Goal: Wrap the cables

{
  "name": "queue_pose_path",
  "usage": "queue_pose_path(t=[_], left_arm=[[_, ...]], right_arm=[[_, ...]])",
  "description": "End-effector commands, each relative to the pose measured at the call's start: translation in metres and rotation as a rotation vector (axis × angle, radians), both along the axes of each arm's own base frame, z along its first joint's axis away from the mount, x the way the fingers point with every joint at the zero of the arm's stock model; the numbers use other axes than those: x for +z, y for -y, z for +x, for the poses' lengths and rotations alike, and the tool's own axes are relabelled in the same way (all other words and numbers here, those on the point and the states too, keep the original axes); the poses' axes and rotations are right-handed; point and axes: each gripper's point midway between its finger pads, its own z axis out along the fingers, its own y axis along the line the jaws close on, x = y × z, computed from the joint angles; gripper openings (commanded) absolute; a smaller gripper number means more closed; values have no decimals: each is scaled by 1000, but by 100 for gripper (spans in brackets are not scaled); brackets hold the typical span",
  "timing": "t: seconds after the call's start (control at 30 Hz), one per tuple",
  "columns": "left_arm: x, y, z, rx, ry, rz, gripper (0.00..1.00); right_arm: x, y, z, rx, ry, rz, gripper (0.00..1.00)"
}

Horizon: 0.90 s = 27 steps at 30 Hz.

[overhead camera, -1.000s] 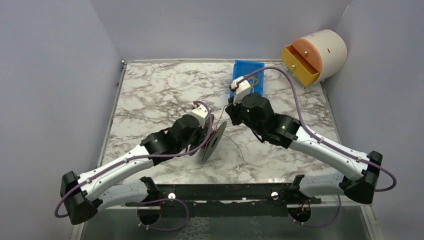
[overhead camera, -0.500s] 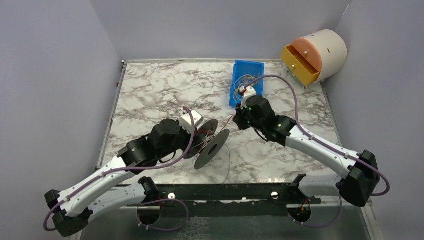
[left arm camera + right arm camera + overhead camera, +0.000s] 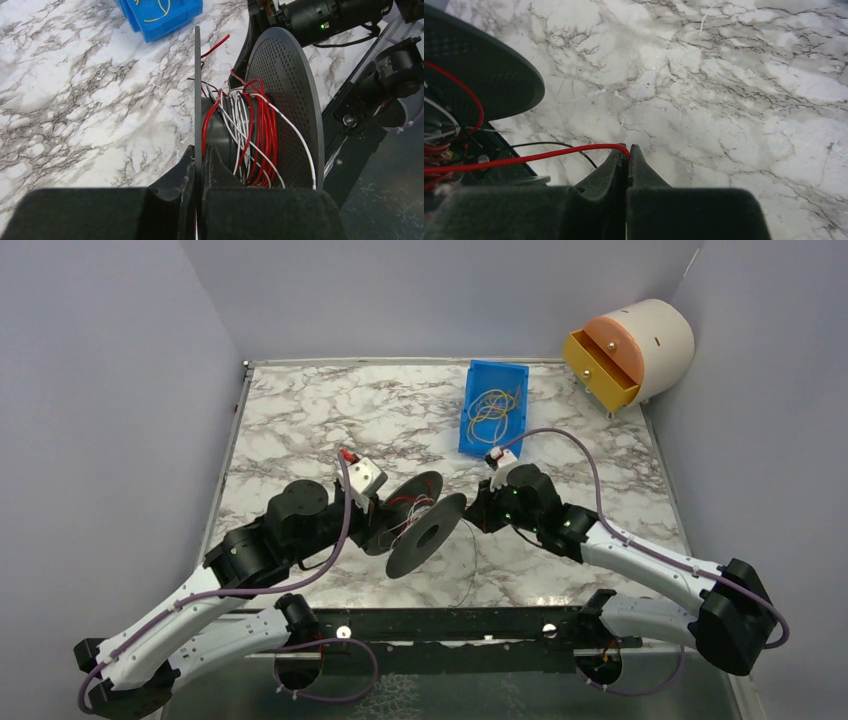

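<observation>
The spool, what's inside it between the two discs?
Red and white cables, plus a dark strand, wound loosely around the grey spool hub. The left gripper covers the windings' lower part.

On my screen I see a white marble-patterned table [image 3: 300,420] boxed in by plain lilac-grey walls [image 3: 100,390] — the light soft and even. Off its far right corner stands a cream cylindrical cabinet [image 3: 665,330], its yellow drawer [image 3: 600,365] pulled open. A black rail [image 3: 450,625] runs along the near edge.
</observation>
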Motion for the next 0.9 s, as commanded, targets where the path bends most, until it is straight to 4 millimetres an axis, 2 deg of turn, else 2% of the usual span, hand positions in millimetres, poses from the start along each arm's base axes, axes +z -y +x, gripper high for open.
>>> queue_pose_path(t=[0.0,0.23,0.47,0.7,0.87], left_arm=[[77,-1,-11,-26,114,-251,0],[102,1,-20,-66,150,-349,0],[121,7,-26,-105,174,-437,0],[141,4,-30,-113,207,-556,0],[147,4,-35,-133,223,-642,0]], right_arm=[[9,-8,-11,56,24,120,1],[33,-18,-35,200,87,244,1],[61,-30,-71,412,130,369,1],[89,-33,-102,575,182,489,1],[112,-33,-131,710,192,627,1]])
